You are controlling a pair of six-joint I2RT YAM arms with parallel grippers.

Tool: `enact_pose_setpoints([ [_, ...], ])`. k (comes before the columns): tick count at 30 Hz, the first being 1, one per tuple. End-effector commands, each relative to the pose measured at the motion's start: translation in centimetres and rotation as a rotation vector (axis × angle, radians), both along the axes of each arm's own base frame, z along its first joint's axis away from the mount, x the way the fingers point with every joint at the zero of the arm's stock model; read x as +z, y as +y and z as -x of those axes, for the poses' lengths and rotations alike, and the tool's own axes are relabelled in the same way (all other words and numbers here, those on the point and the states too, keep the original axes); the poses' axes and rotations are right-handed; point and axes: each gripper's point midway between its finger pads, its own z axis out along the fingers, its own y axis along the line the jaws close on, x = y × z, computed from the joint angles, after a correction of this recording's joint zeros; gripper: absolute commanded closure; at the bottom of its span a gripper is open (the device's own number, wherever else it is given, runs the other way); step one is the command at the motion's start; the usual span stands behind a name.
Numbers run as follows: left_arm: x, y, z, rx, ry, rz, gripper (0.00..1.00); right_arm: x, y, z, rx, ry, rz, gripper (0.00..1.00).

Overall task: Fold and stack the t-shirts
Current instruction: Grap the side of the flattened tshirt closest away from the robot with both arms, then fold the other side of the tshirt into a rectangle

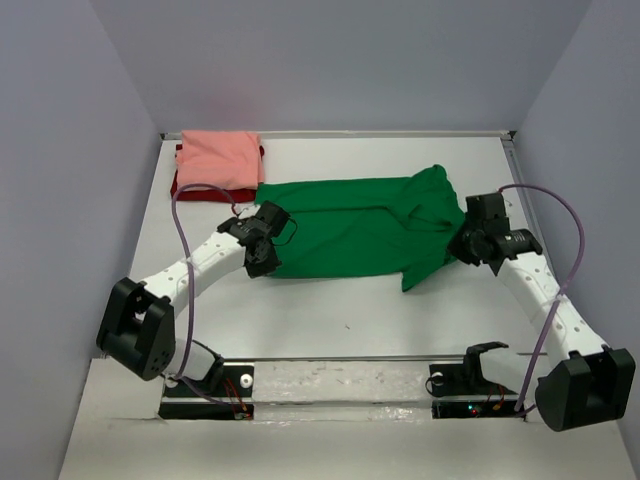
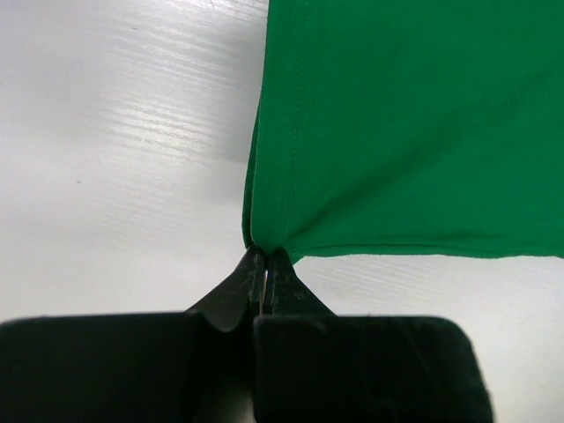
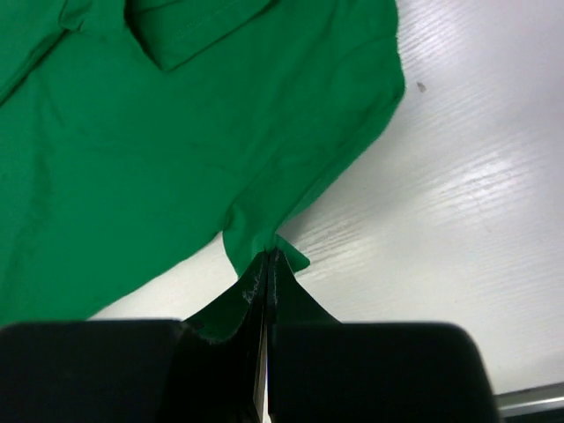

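while the left gripper [image 2: 266,262] pinches a hem corner of the green t-shirt [image 1: 350,230], jaws closed tight, the right gripper [image 3: 269,261] clamps its opposite end likewise; it lies spread on the table [image 1: 350,315]; beyond, far left, the salmon pink t-shirt [image 1: 220,158] tops the dark red t-shirt [image 1: 184,186].

From above I see only the left and near edges of the red shirt [image 1: 200,192]; the pink shirt [image 1: 220,158] covers the rest. The green shirt [image 1: 350,230] runs off the top and right of my left wrist view, and off the top and left of the right one. The bottom edge cuts off the left gripper [image 2: 266,262] and right gripper [image 3: 269,262], and their closed fingers hide the pinched cloth.
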Motion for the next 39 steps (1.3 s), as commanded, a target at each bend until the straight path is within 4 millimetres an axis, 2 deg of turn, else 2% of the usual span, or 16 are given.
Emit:
enact_pose_setpoints([
  [1,0.2,1.1,2.1,0.020,0.017,-0.005,1.00,3.0,-1.7,1.6,-0.059,-0.070,0.042,1.00],
  [6,0.0,1.4,2.8,0.012,0.022,-0.002,1.00,3.2,-2.8,4.6,-0.103,-0.053,0.062,1.00],
  [7,-0.1,1.2,2.8,0.001,0.024,-0.001,1.00,3.8,-3.1,5.2,-0.117,-0.055,0.064,1.00],
  [10,-0.2,1.0,2.9,-0.007,0.028,0.004,1.00,5.3,-3.4,5.9,-0.137,-0.072,0.066,1.00],
  [15,-0.7,0.5,2.5,-0.037,0.038,0.005,1.00,6.5,-4.0,5.5,-0.137,-0.090,0.103,1.00],
  [20,-0.6,0.0,1.1,-0.059,0.040,-0.023,1.00,7.1,-3.6,3.4,-0.111,-0.103,0.106,1.00],
  [24,-0.9,-0.6,-0.4,-0.084,0.050,-0.039,1.00,8.0,-3.4,0.6,-0.088,-0.113,0.138,1.00],
  [25,-0.4,-1.0,-1.1,-0.100,0.039,-0.032,1.00,8.0,-3.1,-0.6,-0.072,-0.105,0.138,1.00],
  [27,-0.4,-0.9,-2.0,-0.099,0.048,-0.052,1.00,8.2,-3.0,-1.9,-0.063,-0.100,0.139,1.00],
  [29,0.6,-1.0,-3.5,-0.103,0.020,-0.050,1.00,8.6,-2.7,-3.5,-0.059,-0.107,0.137,1.00],
  [32,1.3,-0.5,-5.4,-0.093,0.004,-0.046,1.00,8.9,-3.0,-5.4,-0.056,-0.118,0.148,1.00],
  [36,1.9,0.8,-7.7,-0.061,-0.011,-0.061,1.00,8.0,-4.3,-7.4,-0.041,-0.078,0.131,1.00],
  [39,1.9,1.3,-8.5,-0.065,-0.005,-0.077,1.00,8.1,-4.9,-8.7,-0.049,-0.081,0.133,1.00],
])
